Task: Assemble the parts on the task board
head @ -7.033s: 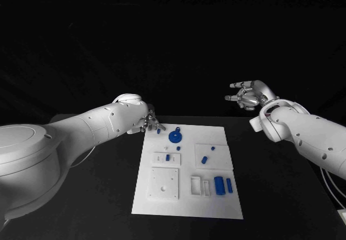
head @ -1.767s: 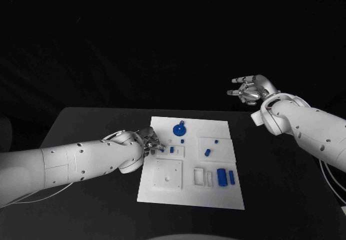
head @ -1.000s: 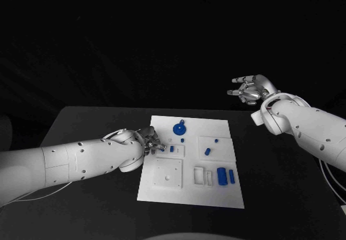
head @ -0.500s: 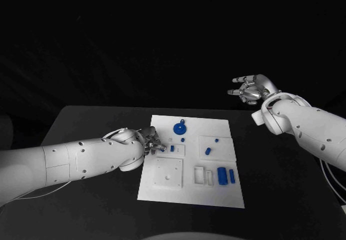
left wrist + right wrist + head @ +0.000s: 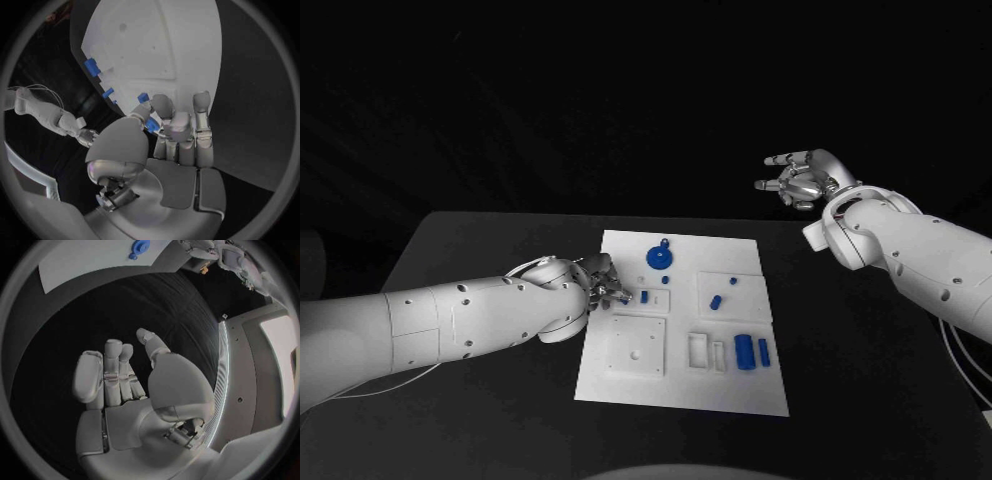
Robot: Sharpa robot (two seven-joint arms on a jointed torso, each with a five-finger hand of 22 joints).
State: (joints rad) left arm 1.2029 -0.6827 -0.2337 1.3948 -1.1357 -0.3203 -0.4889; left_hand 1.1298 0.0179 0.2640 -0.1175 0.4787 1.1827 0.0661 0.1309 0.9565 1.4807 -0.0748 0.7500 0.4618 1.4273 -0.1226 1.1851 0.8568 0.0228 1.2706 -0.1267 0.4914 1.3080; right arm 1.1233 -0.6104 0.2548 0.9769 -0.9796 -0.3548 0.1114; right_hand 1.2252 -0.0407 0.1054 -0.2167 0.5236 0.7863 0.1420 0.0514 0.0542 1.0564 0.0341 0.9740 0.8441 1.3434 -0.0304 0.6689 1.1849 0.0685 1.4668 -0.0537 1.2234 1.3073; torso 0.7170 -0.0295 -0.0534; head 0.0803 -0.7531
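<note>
The left hand (image 5: 599, 281) pinches a small blue part (image 5: 150, 124) at the task board (image 5: 678, 390)'s left edge, frame centre. The right hand (image 5: 799, 180) hovers empty, fingers apart, upper right.

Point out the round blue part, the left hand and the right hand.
round blue part (image 5: 656, 262): head view, on the middle of its disc.
left hand (image 5: 599, 280): head view, on the knuckles over the board's left edge.
right hand (image 5: 128, 390): right wrist view, on the open palm.

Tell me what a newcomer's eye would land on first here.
First, the white task board in the middle of the black table, dotted with small blue parts. Next, the left robot hand at the board's left edge, pinching a blue part. Last, the right robot hand, raised empty beyond the table's far right corner.
</note>
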